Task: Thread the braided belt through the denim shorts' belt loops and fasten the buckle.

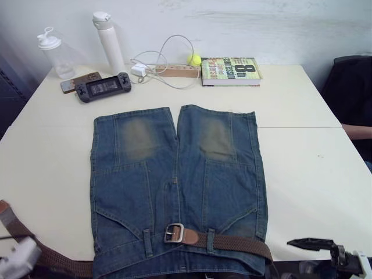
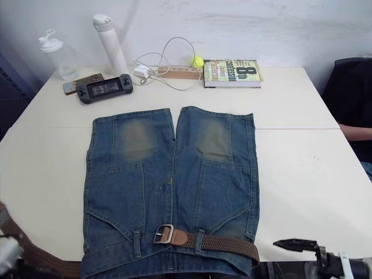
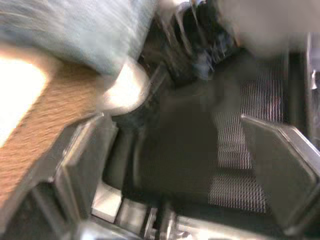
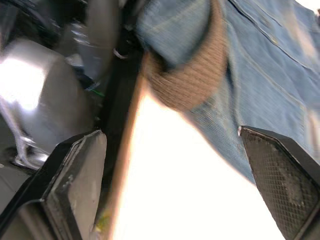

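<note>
- The right hand (image 4: 170,190) hangs low at the near right edge of the bench (image 1: 302,174), fingers spread wide and holding nothing; the belt's bend round the waistband's right side lies just ahead of it.
- The left hand (image 3: 175,165) sits low off the near left corner, fingers apart and empty, just beside the belt's free length.
- The shorts (image 1: 174,174) lie flat, waistband toward the robot.
- The belt (image 1: 238,244) runs through the belt loops (image 1: 210,240) on the right half, then trails off the left side.
- The buckle (image 1: 173,232) rests unfastened at the waistband's middle.
- Threading looks partly done; next probably calls for taking the free end, feeding the left loops, then buckling.
</note>
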Controlling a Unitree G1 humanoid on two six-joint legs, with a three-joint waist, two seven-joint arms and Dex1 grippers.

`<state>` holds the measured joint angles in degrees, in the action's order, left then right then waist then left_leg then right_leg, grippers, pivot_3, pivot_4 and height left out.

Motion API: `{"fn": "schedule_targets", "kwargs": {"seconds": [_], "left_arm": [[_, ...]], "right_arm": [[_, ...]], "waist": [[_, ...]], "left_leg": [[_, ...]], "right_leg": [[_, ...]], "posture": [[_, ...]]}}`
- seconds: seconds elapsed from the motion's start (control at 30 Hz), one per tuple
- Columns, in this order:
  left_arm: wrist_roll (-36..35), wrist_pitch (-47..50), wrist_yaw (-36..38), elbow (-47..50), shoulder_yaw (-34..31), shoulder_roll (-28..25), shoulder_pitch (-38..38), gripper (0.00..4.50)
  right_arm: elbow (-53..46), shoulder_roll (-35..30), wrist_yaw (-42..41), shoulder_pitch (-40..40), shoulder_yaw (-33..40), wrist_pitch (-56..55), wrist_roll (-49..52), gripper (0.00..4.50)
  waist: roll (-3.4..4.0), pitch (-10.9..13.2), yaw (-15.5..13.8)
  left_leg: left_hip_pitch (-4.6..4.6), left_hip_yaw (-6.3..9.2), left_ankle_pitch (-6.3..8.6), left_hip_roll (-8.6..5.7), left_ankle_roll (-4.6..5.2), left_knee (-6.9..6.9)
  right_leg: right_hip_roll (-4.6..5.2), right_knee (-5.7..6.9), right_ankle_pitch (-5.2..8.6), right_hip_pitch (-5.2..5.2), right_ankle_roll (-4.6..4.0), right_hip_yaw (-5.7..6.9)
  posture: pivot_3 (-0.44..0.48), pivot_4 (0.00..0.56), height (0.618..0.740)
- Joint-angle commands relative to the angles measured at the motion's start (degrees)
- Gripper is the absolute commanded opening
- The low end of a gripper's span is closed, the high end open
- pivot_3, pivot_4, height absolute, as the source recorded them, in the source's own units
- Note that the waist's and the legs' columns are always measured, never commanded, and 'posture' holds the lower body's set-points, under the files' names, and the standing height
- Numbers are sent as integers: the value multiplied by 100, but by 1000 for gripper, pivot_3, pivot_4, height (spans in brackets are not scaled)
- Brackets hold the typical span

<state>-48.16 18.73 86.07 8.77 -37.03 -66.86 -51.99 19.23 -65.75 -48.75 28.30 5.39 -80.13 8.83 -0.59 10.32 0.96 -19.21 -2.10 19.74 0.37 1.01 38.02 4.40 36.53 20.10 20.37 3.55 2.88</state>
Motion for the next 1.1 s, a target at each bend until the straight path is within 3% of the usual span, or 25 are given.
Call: {"fn": "schedule_targets", "kwargs": {"seconds": [0.03,0.17,0.27,0.4,0.5,0.63,0.8,0.9,0.97,1.1], "left_arm": [[-1018,1140,-55,-19,-343,-87,988,4395],[-1465,1818,-828,-82,-128,63,2585,4395],[-1468,1991,-1822,-91,455,417,4021,4395],[-339,2200,-2947,8,1743,719,5269,4395],[277,2394,-3358,143,2530,796,5818,4395],[1271,2262,-3495,72,3421,741,6148,4395],[2151,1976,-3567,1,4069,833,6170,4395],[2465,1938,-3749,58,4307,1018,6189,4395],[2656,1934,-3830,110,4393,1095,6133,3804],[2913,1848,-3883,115,4395,1183,6019,2404]], "right_arm": [[208,-253,16,-535,49,1112,985,4500],[5,-270,-460,-1275,75,2214,1862,4500],[-744,-239,-627,-2066,-110,3362,2146,4500],[-1982,-304,-967,-3338,-963,6590,2511,4500],[-2688,-130,-879,-4241,-1387,8590,2727,4500],[-3171,246,-893,-4908,-1944,10140,2428,4500],[-3331,789,-1071,-5059,-2626,10669,1673,4500],[-2940,1171,-946,-5121,-2971,10730,1052,4500],[-2764,1221,-1050,-5080,-3161,10679,667,4500],[-2564,1320,-1185,-5012,-3238,10562,296,3291]], "waist": [[5,0,-3],[7,6,41],[27,11,62],[32,20,76],[36,23,57],[35,21,34],[44,13,-27],[50,8,-59],[50,2,-57],[28,-62,-47]], "left_leg": [[0,0,0,0,-1,0],[-12,2,-2,2,-11,-1],[-15,0,-18,2,-40,-5],[-28,1,-20,2,-36,6],[-38,2,-22,2,-41,3],[-140,5,-36,0,-50,23],[-182,5,-34,-8,-40,35],[-199,2,-34,-23,-26,71],[-156,3,-34,-22,-18,86],[-75,2,-8,-23,17,33]], "right_leg": [[0,0,2,0,-4,0],[-2,1,-8,10,16,5],[-1,-8,-6,9,22,8],[-2,-1,-14,18,38,6],[-1,4,-14,33,39,5],[0,33,-15,141,39,8],[4,49,-16,171,42,13],[17,49,-20,183,49,7],[19,45,-26,131,59,7],[26,26,-23,64,55,-2]], "posture": [[0,150,735],[0,150,735],[0,150,735],[0,150,735],[0,150,735],[0,150,735],[0,150,735],[0,150,735],[0,150,735],[0,150,735]]}}
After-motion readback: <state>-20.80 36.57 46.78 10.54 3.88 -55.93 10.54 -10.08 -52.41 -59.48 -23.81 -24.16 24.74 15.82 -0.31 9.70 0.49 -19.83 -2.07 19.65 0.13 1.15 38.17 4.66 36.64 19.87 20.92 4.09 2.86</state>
